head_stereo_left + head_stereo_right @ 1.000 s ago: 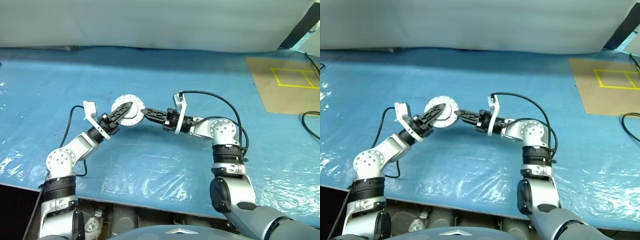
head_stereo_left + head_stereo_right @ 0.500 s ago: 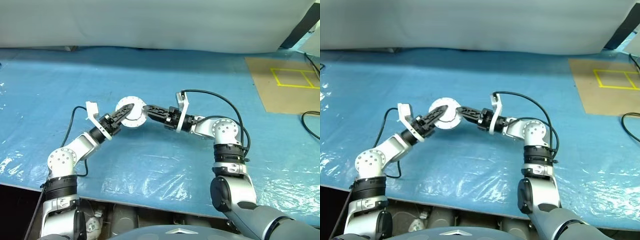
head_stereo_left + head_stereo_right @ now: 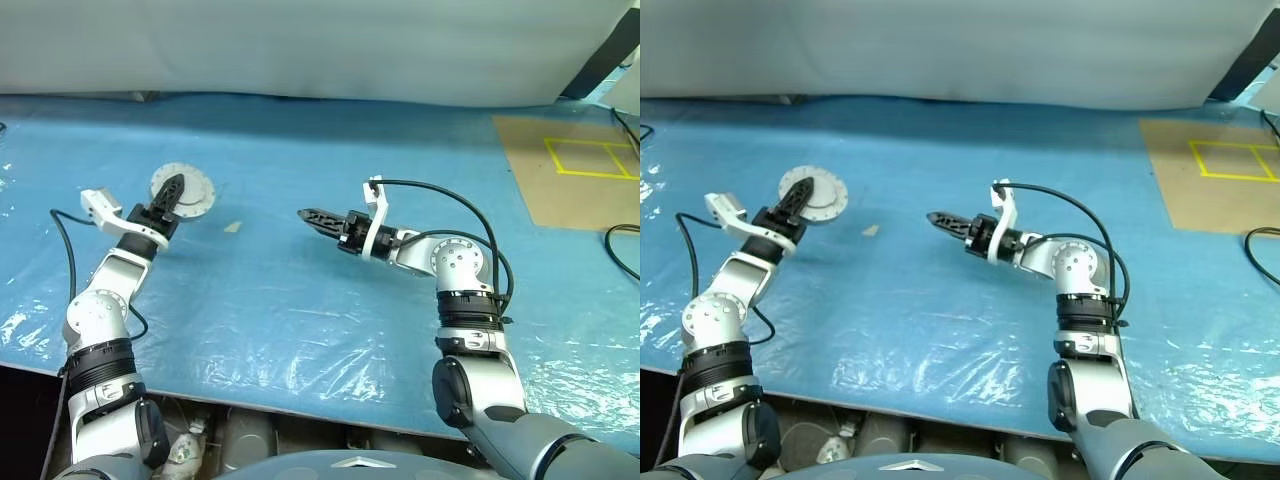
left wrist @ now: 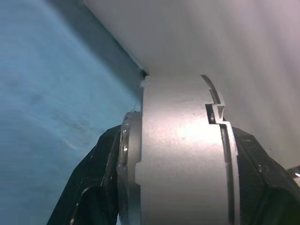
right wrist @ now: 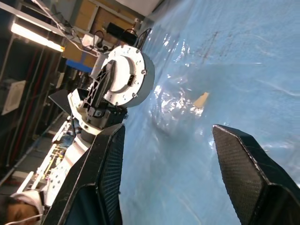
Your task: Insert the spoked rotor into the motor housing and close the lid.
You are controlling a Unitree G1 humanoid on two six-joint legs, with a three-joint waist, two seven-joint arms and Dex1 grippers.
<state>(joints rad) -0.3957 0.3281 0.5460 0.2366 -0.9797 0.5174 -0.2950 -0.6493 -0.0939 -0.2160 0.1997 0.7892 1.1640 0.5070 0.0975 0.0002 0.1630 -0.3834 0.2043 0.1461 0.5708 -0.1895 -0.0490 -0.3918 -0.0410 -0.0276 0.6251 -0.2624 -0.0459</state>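
My left gripper (image 3: 176, 190) is shut on the motor housing (image 3: 190, 192), a round silver can held at the far left above the blue sheet. The housing's flat face, with small holes round its rim, is toward the camera. Its inside is hidden, and I cannot tell the lid apart from it. In the left wrist view the black fingers (image 4: 101, 154) clamp the housing's (image 4: 183, 140) flat faces. My right gripper (image 3: 305, 215) hangs in the middle, pointing left, open and empty. Its wrist view shows the housing (image 5: 129, 77) well off from its fingers (image 5: 234, 159). The spoked rotor is out of view.
A small beige scrap (image 3: 231, 227) lies on the blue plastic sheet (image 3: 300, 300) between the grippers. A brown board with a yellow tape square (image 3: 575, 165) is at the back right, with a black cable (image 3: 620, 250) beside it. A pale wall (image 3: 300, 50) closes the back.
The left gripper has carried the housing well away to the left. The right gripper, which was at the housing's edge, has opened and now stands apart from it.
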